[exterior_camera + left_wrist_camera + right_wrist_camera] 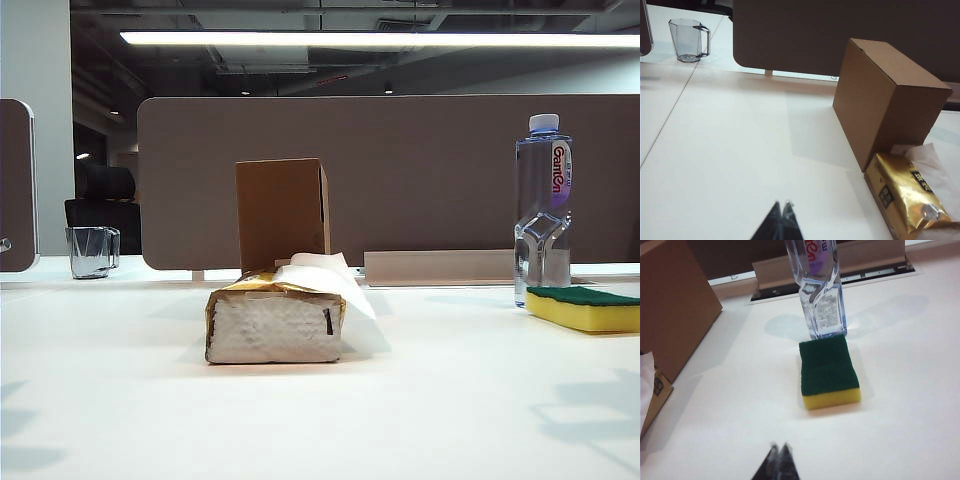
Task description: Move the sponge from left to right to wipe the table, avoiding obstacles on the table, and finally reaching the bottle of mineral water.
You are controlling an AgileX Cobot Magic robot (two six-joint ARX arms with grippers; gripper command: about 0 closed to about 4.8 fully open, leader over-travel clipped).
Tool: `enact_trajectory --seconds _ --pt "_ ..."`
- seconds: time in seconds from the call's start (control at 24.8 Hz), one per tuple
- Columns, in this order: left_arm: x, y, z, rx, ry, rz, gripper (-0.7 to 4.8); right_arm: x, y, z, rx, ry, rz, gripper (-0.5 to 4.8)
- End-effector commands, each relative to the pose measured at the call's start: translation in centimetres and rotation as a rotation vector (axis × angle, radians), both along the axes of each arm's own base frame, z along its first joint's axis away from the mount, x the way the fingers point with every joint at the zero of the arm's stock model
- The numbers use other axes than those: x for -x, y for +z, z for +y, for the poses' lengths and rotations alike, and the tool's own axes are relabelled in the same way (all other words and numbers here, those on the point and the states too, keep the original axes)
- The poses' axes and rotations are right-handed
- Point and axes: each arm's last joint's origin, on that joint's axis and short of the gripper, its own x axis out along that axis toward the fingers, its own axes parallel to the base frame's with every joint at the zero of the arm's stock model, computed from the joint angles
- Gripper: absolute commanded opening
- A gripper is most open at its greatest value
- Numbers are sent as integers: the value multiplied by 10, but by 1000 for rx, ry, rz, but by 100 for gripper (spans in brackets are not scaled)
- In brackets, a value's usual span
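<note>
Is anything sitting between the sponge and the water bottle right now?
Nothing visible does. The sponge lies right at the base of the bottle of mineral water. The shut right gripper hangs clear of it, over bare table.

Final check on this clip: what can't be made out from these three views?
- Exterior view: neither arm is in frame; the sponge is cut by the right edge.
- Right wrist view: the bottle of mineral water loses its cap past the frame edge; whether it touches the sponge is unclear.
- Wrist views: left gripper and right gripper show only blurred shut tips.
</note>
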Motion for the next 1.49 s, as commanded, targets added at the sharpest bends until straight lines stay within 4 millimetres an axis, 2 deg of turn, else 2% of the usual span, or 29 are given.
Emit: enact_trajectory --seconds 0.04,0.16,0.44,0.73,1.29,1.49 --pt "-6 -8 -1 6 -5 -45 -6 1 -6 0 35 -15 -33 -8" --pt "-10 -21 -2 2 -7 -23 -6 4 -20 0 36 -15 -31 -8" --pt "-11 -23 -2 -39 -10 -34 -6 13 -42 1 38 -11 -63 -8" --pt "-12 -27 -2 -64 -12 -32 -6 20 -41 1 49 -13 -109 -8" --pt "-17 -60 -4 -76 -59 44 -6 20 -44 1 73 -9 -78 -8" --pt "-17 -61 -4 -77 -56 48 -6 20 -44 1 72 -9 -74 -8"
